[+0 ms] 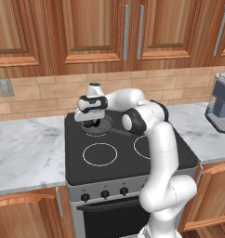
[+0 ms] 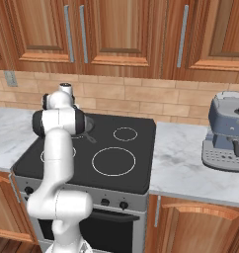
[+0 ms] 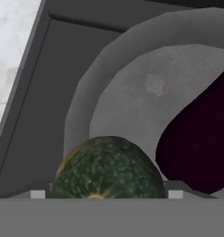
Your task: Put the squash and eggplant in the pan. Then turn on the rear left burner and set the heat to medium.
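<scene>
The squash [image 3: 107, 169], a round dark green ball, sits between my fingertips in the hand view, just over the near rim of the pan [image 3: 132, 97]. My gripper [image 3: 106, 194] is shut on it. The eggplant [image 3: 197, 143], glossy and dark purple, lies inside the pan at the right. In the left base view my gripper [image 1: 90, 122] hangs low over the pan [image 1: 105, 122] at the cooktop's rear left. A thin arc of the rear left burner [image 1: 96, 134] peeks out in front of the pan. The right base view shows the pan [image 2: 87, 126] behind my arm.
A front left burner ring [image 1: 100, 154] lies closer to me on the black cooktop. Control knobs [image 1: 105, 194] line the stove's front panel. A coffee machine [image 1: 221, 107] stands on the marble counter at the right. Brick backsplash and wooden cabinets rise behind.
</scene>
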Available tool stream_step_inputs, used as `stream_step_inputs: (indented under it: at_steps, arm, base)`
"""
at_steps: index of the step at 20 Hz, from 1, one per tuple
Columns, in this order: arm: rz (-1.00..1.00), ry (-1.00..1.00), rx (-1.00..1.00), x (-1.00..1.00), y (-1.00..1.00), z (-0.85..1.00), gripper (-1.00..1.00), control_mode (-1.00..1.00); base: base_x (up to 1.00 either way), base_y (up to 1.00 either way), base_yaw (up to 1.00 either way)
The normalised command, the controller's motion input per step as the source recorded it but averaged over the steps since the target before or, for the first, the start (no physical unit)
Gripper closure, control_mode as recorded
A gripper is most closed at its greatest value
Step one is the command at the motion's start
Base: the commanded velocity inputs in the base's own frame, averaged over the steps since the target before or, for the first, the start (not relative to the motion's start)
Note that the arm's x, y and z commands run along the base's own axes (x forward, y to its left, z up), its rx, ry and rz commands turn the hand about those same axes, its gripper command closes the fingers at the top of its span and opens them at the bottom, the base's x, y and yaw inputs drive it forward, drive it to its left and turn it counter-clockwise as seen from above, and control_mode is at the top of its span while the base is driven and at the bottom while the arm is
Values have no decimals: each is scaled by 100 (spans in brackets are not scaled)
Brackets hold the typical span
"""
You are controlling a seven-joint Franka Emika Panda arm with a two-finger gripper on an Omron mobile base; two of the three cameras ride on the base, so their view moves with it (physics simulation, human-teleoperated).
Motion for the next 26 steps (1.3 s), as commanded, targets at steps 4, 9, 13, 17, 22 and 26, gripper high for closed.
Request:
stream_step_inputs:
  at_steps: [4,9,13,17,22,26]
  arm:
    - [0,0,0,0,0,0,-100,-100]
    - [0,0,0,0,-3,0,-100,-100]
    - [0,0,0,0,0,0,-100,-100]
    - [0,0,0,0,-2,0,-100,-100]
    - [0,-3,0,-8,0,2,-100,-100]
    - [0,-7,0,-46,0,3,-100,-100]
  base:
    - [0,0,0]
    - [0,0,0]
    - [0,0,0]
    - [0,0,0]
    - [0,0,0]
    - [0,0,0]
